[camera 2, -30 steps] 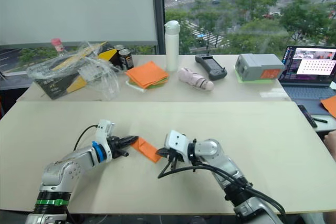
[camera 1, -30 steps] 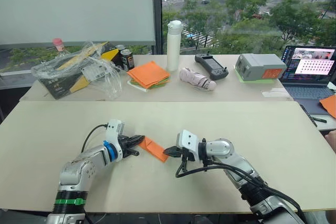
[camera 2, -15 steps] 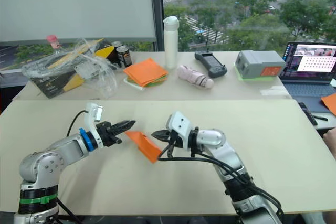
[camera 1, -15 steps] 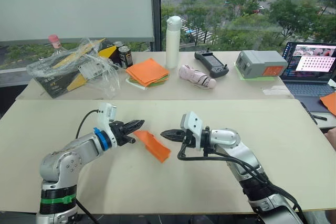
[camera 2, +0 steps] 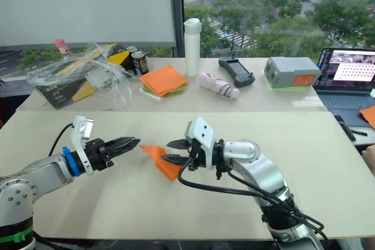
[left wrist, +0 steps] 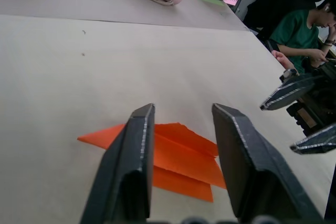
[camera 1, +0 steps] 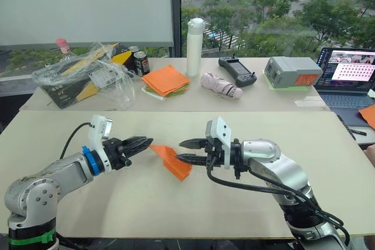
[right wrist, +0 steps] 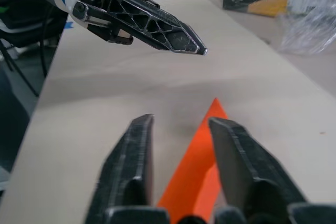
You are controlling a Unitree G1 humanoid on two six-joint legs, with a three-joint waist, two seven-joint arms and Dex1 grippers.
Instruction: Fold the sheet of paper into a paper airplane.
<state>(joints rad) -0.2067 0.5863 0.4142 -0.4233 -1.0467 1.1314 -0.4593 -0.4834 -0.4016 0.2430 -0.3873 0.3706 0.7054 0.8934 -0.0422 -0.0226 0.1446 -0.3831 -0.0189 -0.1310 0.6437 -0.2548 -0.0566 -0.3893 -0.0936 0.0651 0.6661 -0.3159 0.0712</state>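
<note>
Paper airplane (camera 1: 171,160): bright orange, creased, pointed, lying flat on table (camera 1: 176,203).

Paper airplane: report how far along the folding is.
Done: the paper airplane is already creased into a narrow pointed shape with layered folds and lies flat on the table.
In hand: nothing. The left gripper and the right gripper are both open, hovering at its two ends without holding it.
Left: whether any folds remain cannot be told.
</note>
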